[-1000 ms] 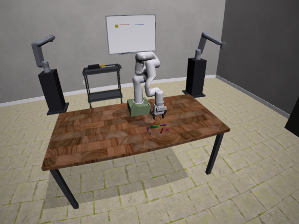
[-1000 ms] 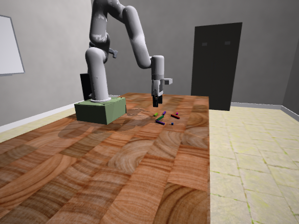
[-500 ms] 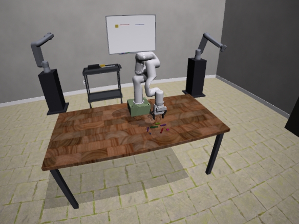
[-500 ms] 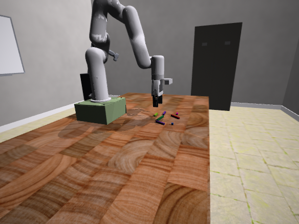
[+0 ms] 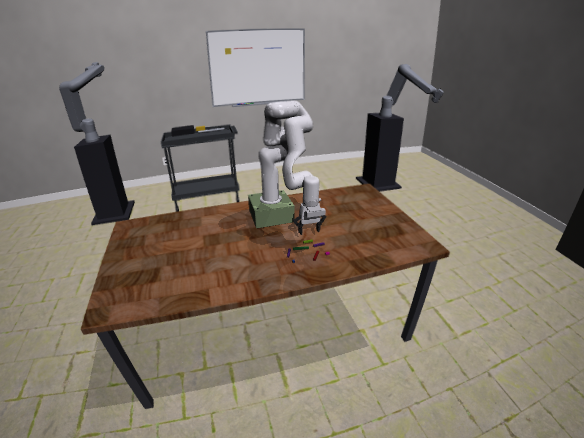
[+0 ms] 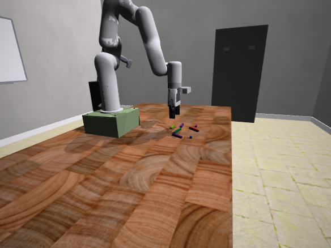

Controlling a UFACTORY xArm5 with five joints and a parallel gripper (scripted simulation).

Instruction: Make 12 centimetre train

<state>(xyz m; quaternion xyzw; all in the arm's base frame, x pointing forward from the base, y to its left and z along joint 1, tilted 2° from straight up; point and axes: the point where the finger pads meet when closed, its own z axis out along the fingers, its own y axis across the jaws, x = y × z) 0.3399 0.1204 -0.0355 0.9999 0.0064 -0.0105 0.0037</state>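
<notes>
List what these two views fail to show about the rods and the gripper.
- Rods, top view: too small to judge whether any ends touch, or their exact lengths.
- Second purple rod, exterior view: foreshortened, so its length is unclear.
- Gripper, exterior view: seen side-on, the fingers overlap and the gap between them is hidden; its height above the table is unclear.
- Whiteboard, top view: markings too small to read.
</notes>
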